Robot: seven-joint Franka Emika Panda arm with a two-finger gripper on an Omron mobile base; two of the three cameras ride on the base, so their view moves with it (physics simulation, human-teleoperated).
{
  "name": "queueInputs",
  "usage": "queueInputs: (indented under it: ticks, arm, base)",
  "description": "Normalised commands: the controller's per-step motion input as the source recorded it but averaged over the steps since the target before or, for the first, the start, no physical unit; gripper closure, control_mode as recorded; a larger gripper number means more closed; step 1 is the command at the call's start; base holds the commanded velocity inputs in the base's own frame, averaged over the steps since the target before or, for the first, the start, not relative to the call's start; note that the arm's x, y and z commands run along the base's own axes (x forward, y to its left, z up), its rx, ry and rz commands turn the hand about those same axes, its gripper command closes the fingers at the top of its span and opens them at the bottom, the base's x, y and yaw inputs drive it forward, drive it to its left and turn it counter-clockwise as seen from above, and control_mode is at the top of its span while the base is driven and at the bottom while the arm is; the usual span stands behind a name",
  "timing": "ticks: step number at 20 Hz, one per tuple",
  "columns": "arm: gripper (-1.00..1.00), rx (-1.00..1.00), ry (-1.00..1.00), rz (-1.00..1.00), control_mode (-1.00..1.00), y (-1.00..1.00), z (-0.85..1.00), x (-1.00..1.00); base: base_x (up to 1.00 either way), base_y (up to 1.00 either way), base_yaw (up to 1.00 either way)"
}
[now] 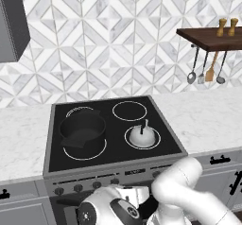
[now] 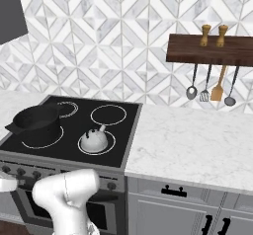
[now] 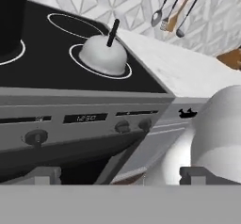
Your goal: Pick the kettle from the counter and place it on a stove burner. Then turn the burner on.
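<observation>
The kettle (image 1: 142,135) sits inside the front right ring (image 1: 156,138) of the stove (image 1: 175,141), well clear of the white marble table (image 2: 197,145) to its right; its thin dark handle stands up, leaning slightly. From the hand view the kettle (image 3: 103,54) is up on the black glass, above the grey front panel. To its left a wide black pot (image 1: 82,130) covers the large front left ring, close beside the kettle but apart from it. Behind the kettle lies a bare ring (image 1: 129,110), and another ring shows partly behind the pot. A row of dark knobs (image 3: 36,136) runs along the front panel, with a small display (image 3: 85,118) between them. The pincer (image 3: 117,178) hangs low in front of the stove, level with the panel, its jaws spread wide and holding nothing. On the wall to the right a dark wooden shelf (image 2: 212,51) carries two small wooden shakers (image 2: 213,35), and utensils (image 2: 210,87) hang beneath it.
</observation>
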Motion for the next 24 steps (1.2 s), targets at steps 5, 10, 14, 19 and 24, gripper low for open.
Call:
queueInputs:
  ticks: [5, 10, 14, 19, 24]
  arm:
    - [-1.0, 0.37, -0.28, 0.01, -1.0, -0.29, -0.35, 0.21]
    - [-1.0, 0.0, -0.13, 0.06, -1.0, 0.04, -0.25, 0.09]
    - [-1.0, 0.0, -0.13, 0.02, -1.0, 0.02, -0.12, 0.01]
    - [-1.0, 0.0, -0.05, 0.01, -1.0, 0.0, -0.05, 0.38]
    - [-1.0, 0.0, -0.12, 0.0, -1.0, 0.02, -0.21, 0.25]
  base:
    - [0.0, 0.0, 0.0]
    - [0.0, 0.0, 0.0]
    - [0.0, 0.0, 0.0]
    - [0.0, 0.0, 0.0]
    - [0.0, 0.0, 0.0]
